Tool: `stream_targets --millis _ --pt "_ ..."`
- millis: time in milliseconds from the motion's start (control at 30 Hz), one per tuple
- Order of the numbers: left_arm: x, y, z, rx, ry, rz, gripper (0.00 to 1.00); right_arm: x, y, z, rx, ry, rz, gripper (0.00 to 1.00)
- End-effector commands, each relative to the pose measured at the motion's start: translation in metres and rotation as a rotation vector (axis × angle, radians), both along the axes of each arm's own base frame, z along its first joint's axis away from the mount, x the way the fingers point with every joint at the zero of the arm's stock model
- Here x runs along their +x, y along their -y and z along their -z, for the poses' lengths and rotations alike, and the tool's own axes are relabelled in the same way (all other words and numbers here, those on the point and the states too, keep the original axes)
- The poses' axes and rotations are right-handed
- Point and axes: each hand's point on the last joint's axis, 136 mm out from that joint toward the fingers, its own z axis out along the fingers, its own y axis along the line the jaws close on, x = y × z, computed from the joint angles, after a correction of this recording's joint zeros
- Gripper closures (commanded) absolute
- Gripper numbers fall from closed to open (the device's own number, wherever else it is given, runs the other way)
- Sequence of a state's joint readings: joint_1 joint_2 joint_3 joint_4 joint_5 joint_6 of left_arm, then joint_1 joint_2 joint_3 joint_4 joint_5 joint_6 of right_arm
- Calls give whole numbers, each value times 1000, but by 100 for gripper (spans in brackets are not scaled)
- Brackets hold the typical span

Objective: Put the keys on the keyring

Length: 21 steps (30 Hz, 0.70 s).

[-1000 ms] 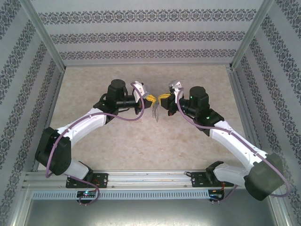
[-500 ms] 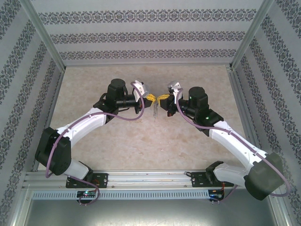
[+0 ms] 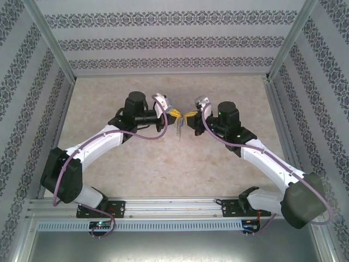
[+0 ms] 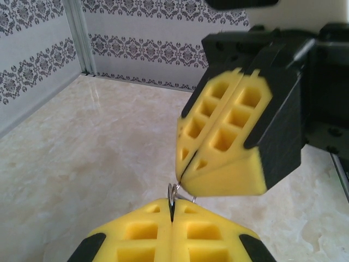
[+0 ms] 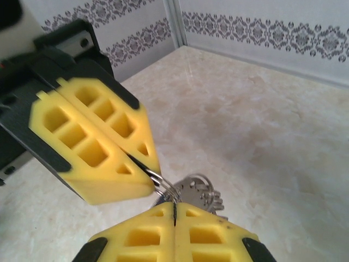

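Observation:
My two grippers meet tip to tip above the middle of the table. The left gripper (image 3: pixel 173 114) (image 4: pixel 172 210) is shut on the keyring (image 4: pixel 172 192), a thin silver wire ring that stands edge-on in its yellow fingertips. The right gripper (image 3: pixel 189 116) (image 5: pixel 173 210) is shut too, pinching thin metal right beside that ring (image 5: pixel 159 181). The keys (image 5: pixel 206 195) (image 3: pixel 179 130), a small bunch of silver keys on a second small loop, hang just beyond the right gripper's tips and dangle between the two grippers. Exactly which piece sits inside the right jaws is hidden by the foam.
The pale marbled table (image 3: pixel 163 164) lies well below the hanging keys. Patterned walls (image 3: pixel 174 43) close off the back and both sides, with aluminium posts (image 3: pixel 52 41) at the corners. A metal rail (image 3: pixel 174 206) carries the arm bases along the near edge.
The right gripper has barely moved sideways, and the tips still nearly touch. The left arm has held still, and the hanging keys shifted slightly left.

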<state>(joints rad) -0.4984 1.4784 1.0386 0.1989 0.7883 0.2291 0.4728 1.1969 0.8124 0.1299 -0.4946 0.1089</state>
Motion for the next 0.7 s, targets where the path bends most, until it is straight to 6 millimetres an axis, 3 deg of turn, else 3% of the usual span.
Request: stream_targets --millis 0,233,467,667 --pt "-7 9 -26 -45 83 48 100 4 4 3 10 -10 21 100" --pt "-2 8 -26 -45 87 21 100 3 7 5 8 -19 29 100" --pt "5 2 -24 -29 107 -43 100 -4 24 21 10 -73 94 100" --pt "5 -2 -22 -33 119 -66 100 -13 46 53 -42 -178 200 100"
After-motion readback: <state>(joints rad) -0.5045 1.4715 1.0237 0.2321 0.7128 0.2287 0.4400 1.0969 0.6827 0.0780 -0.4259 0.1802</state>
